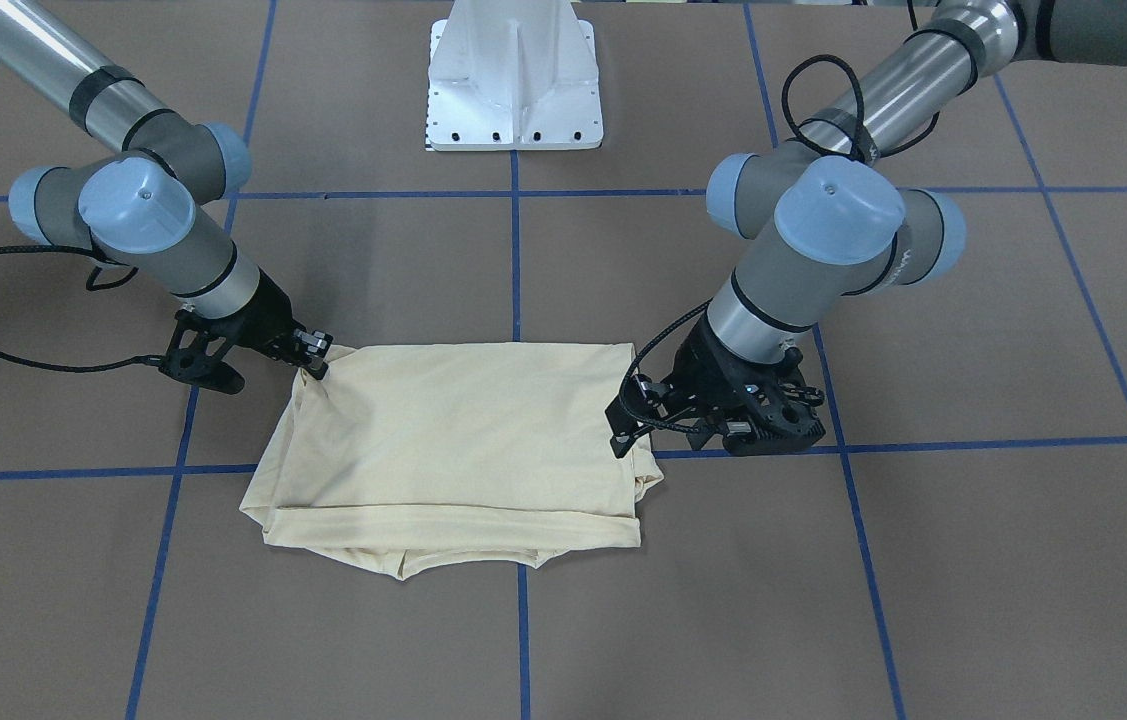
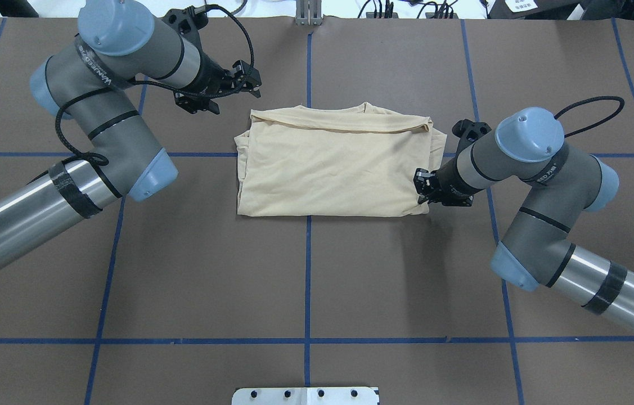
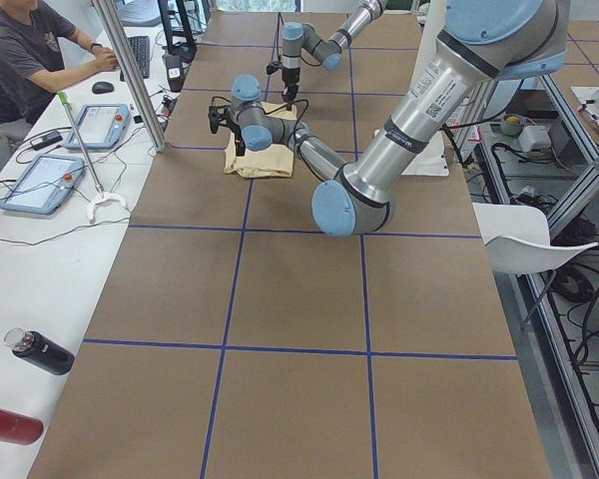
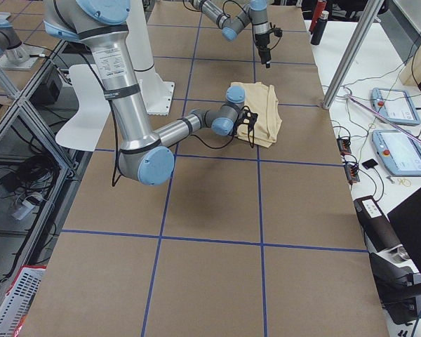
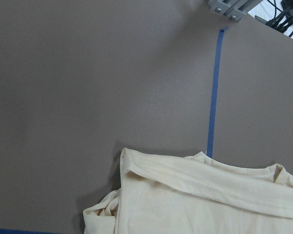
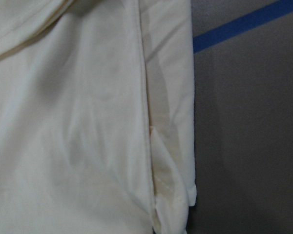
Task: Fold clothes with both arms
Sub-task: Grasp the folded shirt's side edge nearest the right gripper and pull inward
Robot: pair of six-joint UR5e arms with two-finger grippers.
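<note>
1. A pale cream T-shirt (image 2: 333,169) lies folded into a rough rectangle in the middle of the brown tabletop (image 2: 317,292). A folded-over band runs along the edge farthest from the robot.
2. The right arm (image 2: 525,146) has its fingers (image 1: 308,350) down on the shirt's near right corner. Creases run toward them, so they appear pinched onto the cloth, though the pinch itself is not clearly shown.
3. The left arm (image 2: 120,34) holds its fingers (image 2: 253,84) raised just beyond the far left corner, gripping nothing. They are wide apart.
4. Risk: with only one corner held, a lift or drag could skew the thin knit and slide out the loose layers that show at the left and far edges.
5. Risk: the pinch may catch only the top layer.
6. Hidden: no print or neck label shows, the sleeves are tucked out of sight, and neither wrist view shows any fingers.
</note>
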